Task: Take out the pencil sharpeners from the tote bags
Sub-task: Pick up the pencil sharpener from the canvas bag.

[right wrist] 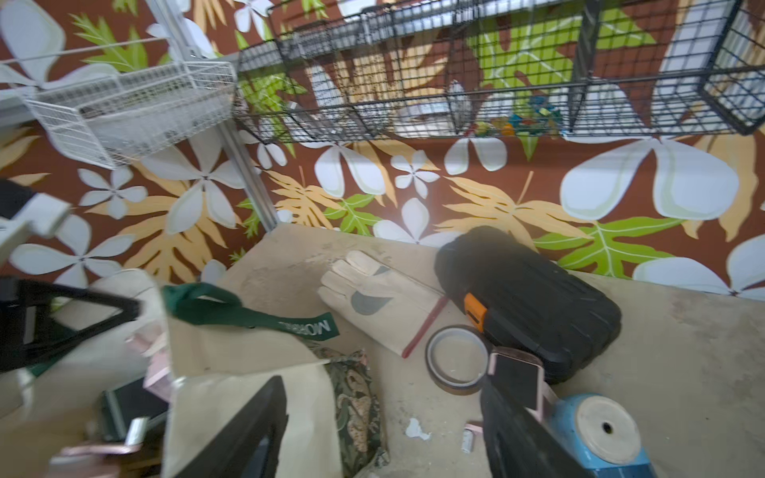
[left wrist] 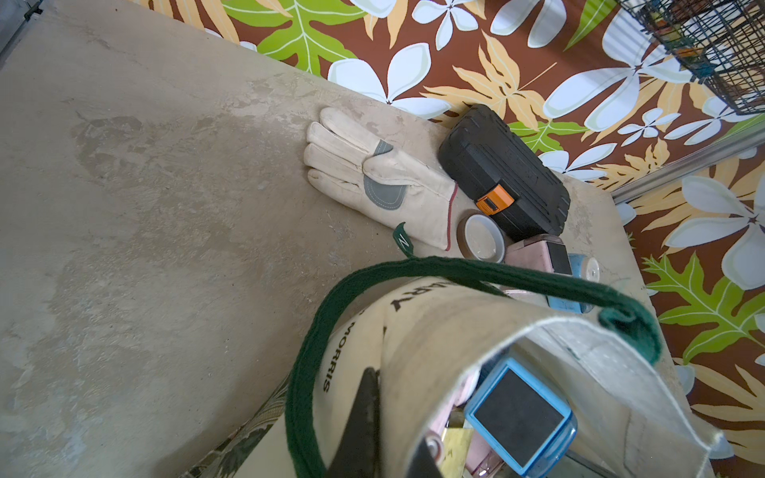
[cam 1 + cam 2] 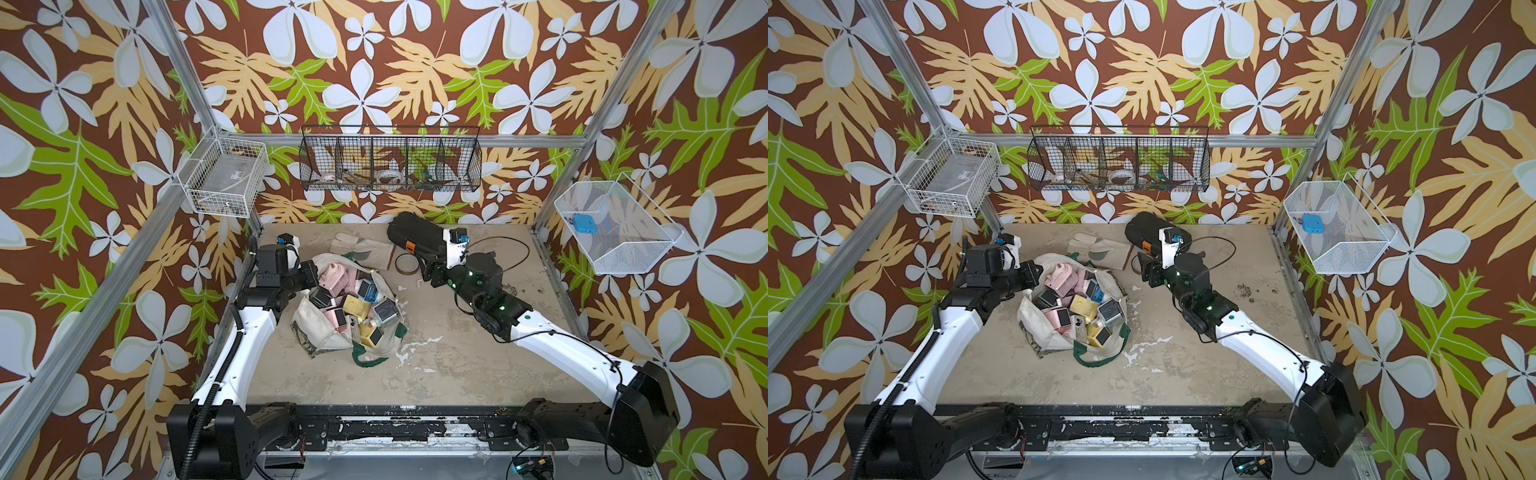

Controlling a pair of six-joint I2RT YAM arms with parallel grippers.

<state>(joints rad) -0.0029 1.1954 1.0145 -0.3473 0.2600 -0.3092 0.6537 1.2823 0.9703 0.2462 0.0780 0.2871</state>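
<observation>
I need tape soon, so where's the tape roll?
In both top views, the tape roll lies flat toward the back of the table, between the glove and the black case, beside the right hand.

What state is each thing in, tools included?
tote bag: open, slumped on table.
pencil sharpeners: most in bag; pink sharpener and blue sharpener out on table.
left tool: shut on tote bag rim.
right tool: open, empty.
black case: closed.
glove: lying flat.
tape roll: lying flat.
</observation>
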